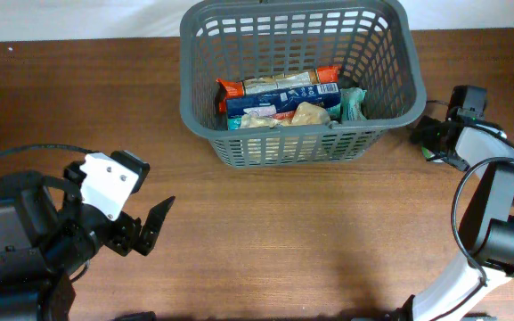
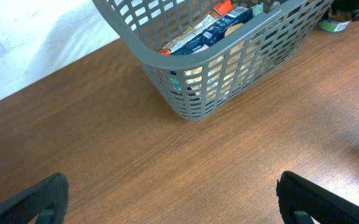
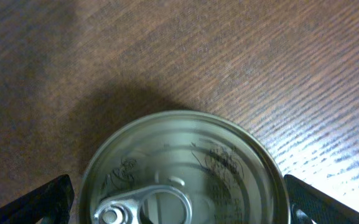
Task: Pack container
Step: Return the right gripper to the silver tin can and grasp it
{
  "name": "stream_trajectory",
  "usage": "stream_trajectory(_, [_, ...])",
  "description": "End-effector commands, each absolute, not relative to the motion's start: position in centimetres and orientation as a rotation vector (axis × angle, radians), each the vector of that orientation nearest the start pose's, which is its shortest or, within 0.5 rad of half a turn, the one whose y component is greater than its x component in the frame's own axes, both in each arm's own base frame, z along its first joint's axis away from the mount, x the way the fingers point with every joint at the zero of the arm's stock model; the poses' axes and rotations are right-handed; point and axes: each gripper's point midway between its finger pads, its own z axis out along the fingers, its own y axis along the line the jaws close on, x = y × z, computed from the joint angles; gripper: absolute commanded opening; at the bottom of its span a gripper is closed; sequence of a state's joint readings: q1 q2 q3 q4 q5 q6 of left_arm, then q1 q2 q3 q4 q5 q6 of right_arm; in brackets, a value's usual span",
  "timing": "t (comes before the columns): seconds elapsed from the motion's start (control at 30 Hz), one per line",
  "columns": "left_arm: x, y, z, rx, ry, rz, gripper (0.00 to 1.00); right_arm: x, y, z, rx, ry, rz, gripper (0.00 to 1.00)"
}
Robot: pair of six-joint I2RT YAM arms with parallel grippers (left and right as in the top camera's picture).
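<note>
Round silver tin can (image 3: 185,174) is sitting inside right end effector (image 3: 180,208), pinch cannot be told; dark grey plastic lattice basket (image 1: 274,147) is lying at ten o'clock.

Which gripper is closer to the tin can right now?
Right. The right gripper is directly over the tin can, straddling it, just right of the container. The left gripper hangs open far off to the left, on the container's other side.

A silver tin can (image 3: 179,177) with a pull-tab lid stands upright on the brown wooden table (image 1: 283,254).
</note>
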State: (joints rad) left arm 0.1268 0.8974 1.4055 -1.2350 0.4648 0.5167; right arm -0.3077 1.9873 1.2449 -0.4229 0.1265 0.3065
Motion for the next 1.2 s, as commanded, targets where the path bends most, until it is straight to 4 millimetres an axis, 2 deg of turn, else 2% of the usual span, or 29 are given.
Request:
stream_trajectory(0.0, [21.7, -5.1, 34.5, 0.672, 2.091, -0.182, 0.99, 41.5, -15.8, 0.0, 0.867, 2.599, -0.196, 0.99])
stream_trajectory(0.63, [21.7, -5.1, 34.4, 0.672, 2.093, -0.183, 0.99, 41.6, -15.8, -1.8, 0.872, 2.617, -0.198, 0.99])
stream_trajectory(0.8, [21.7, -5.1, 34.4, 0.672, 2.093, -0.183, 0.99, 41.5, -15.8, -1.9, 0.873, 2.621, -0.198, 0.83])
stream_trajectory(1.17, [21.7, -5.1, 34.4, 0.672, 2.093, -0.183, 0.99, 41.5, -15.8, -1.9, 0.873, 2.622, -0.197, 0.72])
